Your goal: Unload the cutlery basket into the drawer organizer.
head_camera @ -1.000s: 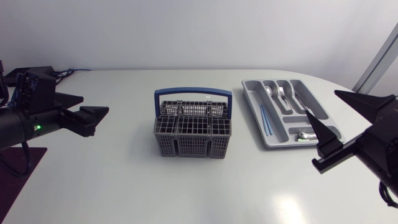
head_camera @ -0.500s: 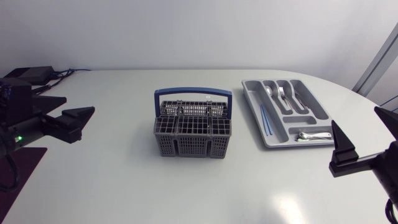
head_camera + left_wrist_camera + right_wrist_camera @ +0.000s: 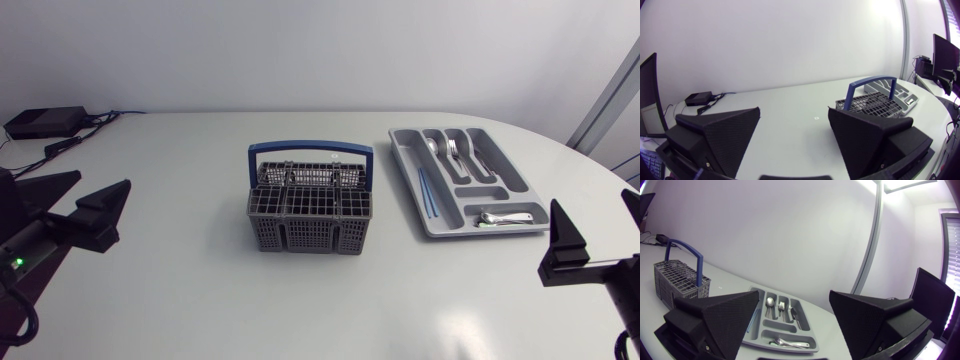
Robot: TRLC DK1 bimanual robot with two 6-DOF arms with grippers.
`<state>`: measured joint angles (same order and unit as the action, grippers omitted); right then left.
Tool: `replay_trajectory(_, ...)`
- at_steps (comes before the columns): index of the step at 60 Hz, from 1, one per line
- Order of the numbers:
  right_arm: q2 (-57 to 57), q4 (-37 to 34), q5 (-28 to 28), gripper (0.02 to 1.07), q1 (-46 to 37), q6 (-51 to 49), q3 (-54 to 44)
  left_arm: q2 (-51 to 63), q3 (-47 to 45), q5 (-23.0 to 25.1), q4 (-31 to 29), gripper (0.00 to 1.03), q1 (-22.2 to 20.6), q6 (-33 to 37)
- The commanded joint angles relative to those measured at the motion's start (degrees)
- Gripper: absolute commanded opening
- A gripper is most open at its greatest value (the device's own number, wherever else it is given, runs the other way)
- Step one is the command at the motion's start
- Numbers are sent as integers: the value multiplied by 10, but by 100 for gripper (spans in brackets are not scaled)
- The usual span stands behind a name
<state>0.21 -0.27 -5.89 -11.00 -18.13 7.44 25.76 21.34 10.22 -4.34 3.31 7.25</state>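
Note:
The grey cutlery basket [image 3: 310, 212] with a blue handle [image 3: 310, 149] stands mid-table; no cutlery shows above its grid. The grey drawer organizer [image 3: 520, 178] lies to its right, holding a spoon [image 3: 432, 148], forks [image 3: 453, 152], a knife, thin blue sticks [image 3: 427, 193] and a small utensil [image 3: 505, 217] in the near compartment. My left gripper [image 3: 80, 200] hovers open and empty at the table's left edge, far from the basket [image 3: 874, 101]. My right gripper [image 3: 598, 228] hangs open and empty at the right edge, near the organizer's [image 3: 756, 341] front corner, with the basket [image 3: 681, 281] farther off.
A black box [image 3: 43, 122] with cables sits at the table's far left corner. Bare table surface lies around the basket and between it and the organizer.
Both arms have drawn back toward the table's sides and the near edge. The right gripper has left the organizer's front end, its fingers spreading.

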Motion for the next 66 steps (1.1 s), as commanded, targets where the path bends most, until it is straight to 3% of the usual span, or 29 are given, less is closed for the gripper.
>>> replay_trajectory(1,-4,-6,7,103,11,32,-18,-25,-31,-9,9,99,-4,-19)
replay_trajectory(48,-2,3,59,103,110,181,-74,-258,-213,-102,43,99,-33,-72)
replay_trajectory(66,-2,3,59,103,110,181,-74,-258,-213,-102,43,99,-33,-72)
